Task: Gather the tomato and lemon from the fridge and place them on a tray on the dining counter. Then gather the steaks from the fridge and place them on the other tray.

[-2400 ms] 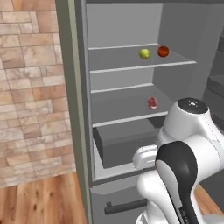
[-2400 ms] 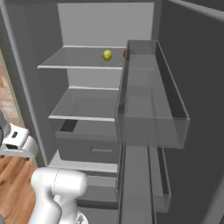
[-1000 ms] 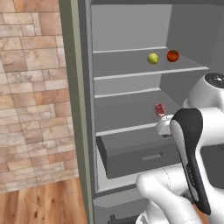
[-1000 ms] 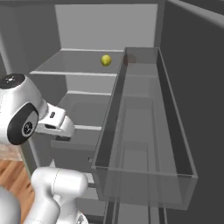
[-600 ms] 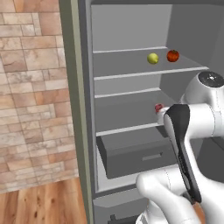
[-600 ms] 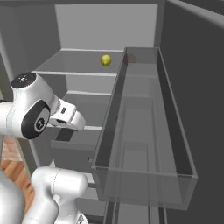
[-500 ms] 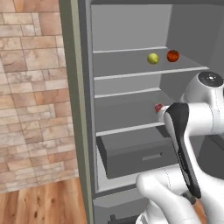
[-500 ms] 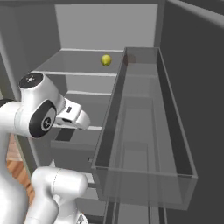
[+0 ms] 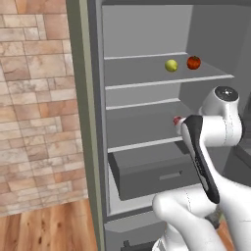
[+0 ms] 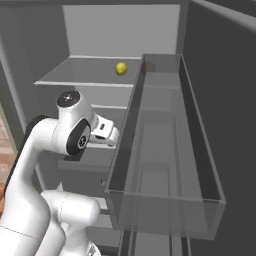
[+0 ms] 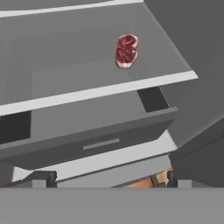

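As the arm swings further up toward the open fridge (image 9: 147, 122), the gripper (image 11: 107, 177) stays spread wide and empty — a steak (image 11: 126, 50) lies ahead of it, while lemon (image 9: 171, 65) and tomato (image 9: 193, 62) wait a shelf higher — nothing gathered yet.

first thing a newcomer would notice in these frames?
Probably the open fridge, its grey inside nearly bare. The lemon and the tomato sit side by side on the upper shelf, the brightest spots in the left base view. One shelf down lies a red steak, plain in the hand view above the half-open drawer, while the white arm reaches in at that level with its gripper open and empty.
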